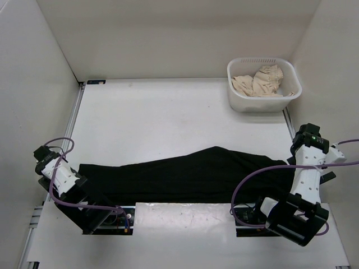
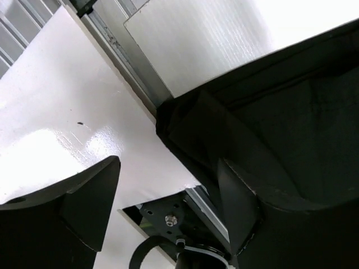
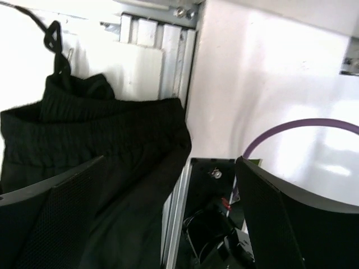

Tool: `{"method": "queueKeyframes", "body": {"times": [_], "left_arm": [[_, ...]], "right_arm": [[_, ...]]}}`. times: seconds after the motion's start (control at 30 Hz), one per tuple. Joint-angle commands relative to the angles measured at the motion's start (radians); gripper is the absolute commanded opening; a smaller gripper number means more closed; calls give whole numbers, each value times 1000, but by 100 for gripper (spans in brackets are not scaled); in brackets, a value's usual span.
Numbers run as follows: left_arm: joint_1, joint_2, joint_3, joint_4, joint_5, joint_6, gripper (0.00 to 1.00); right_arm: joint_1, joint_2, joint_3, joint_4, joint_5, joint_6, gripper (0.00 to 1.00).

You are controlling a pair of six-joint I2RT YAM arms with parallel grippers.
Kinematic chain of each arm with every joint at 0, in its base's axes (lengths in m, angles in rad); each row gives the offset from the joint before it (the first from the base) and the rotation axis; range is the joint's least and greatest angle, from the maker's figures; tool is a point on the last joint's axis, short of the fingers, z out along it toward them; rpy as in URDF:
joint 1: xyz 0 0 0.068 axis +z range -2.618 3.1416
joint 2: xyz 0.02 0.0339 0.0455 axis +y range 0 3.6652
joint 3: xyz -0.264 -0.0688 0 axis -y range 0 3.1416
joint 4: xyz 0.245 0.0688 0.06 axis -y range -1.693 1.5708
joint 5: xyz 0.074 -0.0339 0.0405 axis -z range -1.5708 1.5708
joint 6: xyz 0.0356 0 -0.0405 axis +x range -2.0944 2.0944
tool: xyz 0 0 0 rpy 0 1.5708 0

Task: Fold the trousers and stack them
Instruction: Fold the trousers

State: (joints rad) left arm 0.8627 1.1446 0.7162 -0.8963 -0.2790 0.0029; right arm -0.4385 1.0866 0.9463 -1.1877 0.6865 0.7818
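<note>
The black trousers (image 1: 190,176) lie flat in a long strip along the near edge of the table, waistband to the right. My left gripper (image 1: 85,189) is open at the trousers' left leg end. In the left wrist view the gripper (image 2: 168,168) holds nothing, and its right finger (image 2: 238,202) rests by the leg hem (image 2: 269,112). My right gripper (image 1: 294,221) is open and raised over the waistband end. In the right wrist view the gripper (image 3: 170,162) is empty, with the ribbed waistband (image 3: 112,129) and drawstring (image 3: 53,39) beside its left finger.
A white basket (image 1: 238,98) stands at the back right with a beige garment (image 1: 261,81) in it. White walls enclose the table on three sides. A white panel (image 1: 185,216) and the arm mounts line the near edge. Purple cables loop by both arms.
</note>
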Motion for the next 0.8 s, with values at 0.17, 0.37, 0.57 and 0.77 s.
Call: {"method": "queueKeyframes", "body": {"times": [0.17, 0.37, 0.57, 0.77], "left_arm": [[-33, 44, 241, -47, 81, -3, 82], [-375, 116, 238, -150, 126, -3, 71], [-713, 153, 11, -83, 14, -3, 67], [-761, 291, -29, 166, -97, -3, 67]], "right_arm": [[35, 22, 126, 107, -71, -117, 88], [356, 96, 91, 174, -254, -75, 40], [529, 199, -92, 296, -407, 85, 21], [512, 468, -77, 434, -409, 85, 12]]}}
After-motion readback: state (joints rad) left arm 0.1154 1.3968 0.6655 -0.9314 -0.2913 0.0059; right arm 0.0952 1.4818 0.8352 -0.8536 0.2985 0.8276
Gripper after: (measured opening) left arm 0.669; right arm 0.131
